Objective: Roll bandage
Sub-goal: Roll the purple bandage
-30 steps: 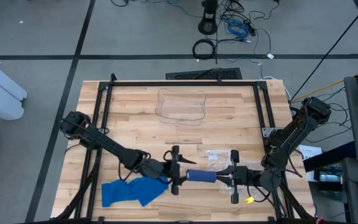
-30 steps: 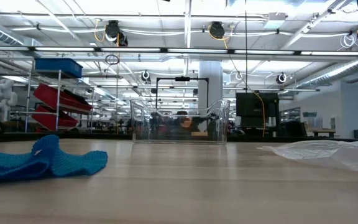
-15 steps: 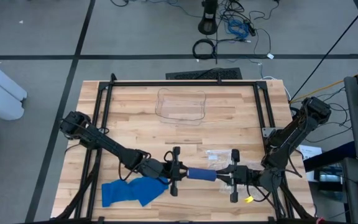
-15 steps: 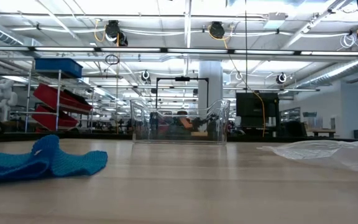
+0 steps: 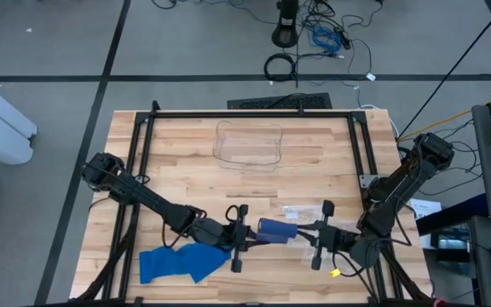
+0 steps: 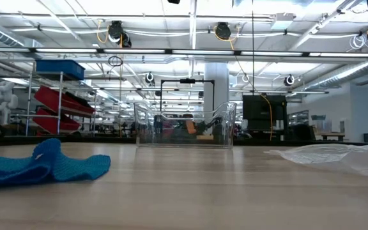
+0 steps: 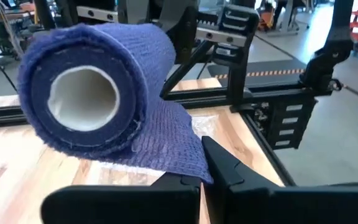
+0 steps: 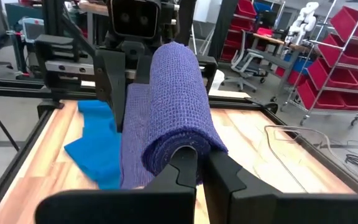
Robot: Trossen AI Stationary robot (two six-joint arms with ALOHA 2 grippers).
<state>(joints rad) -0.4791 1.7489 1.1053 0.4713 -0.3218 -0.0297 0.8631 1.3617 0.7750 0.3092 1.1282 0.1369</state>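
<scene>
Blue woven bandage roll, white-cored, is hanging above the table's near edge, now angled since a second ago. Left gripper is clamping the loose tail; right gripper is pinching the roll's end, so winding is progressing.

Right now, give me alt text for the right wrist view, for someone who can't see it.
A blue bandage roll is held in mid-air, the right gripper shut on its near end and the left gripper holding the loose strip at the far end. Below lies a wooden table with a blue cloth; red shelving stands beyond.
</scene>
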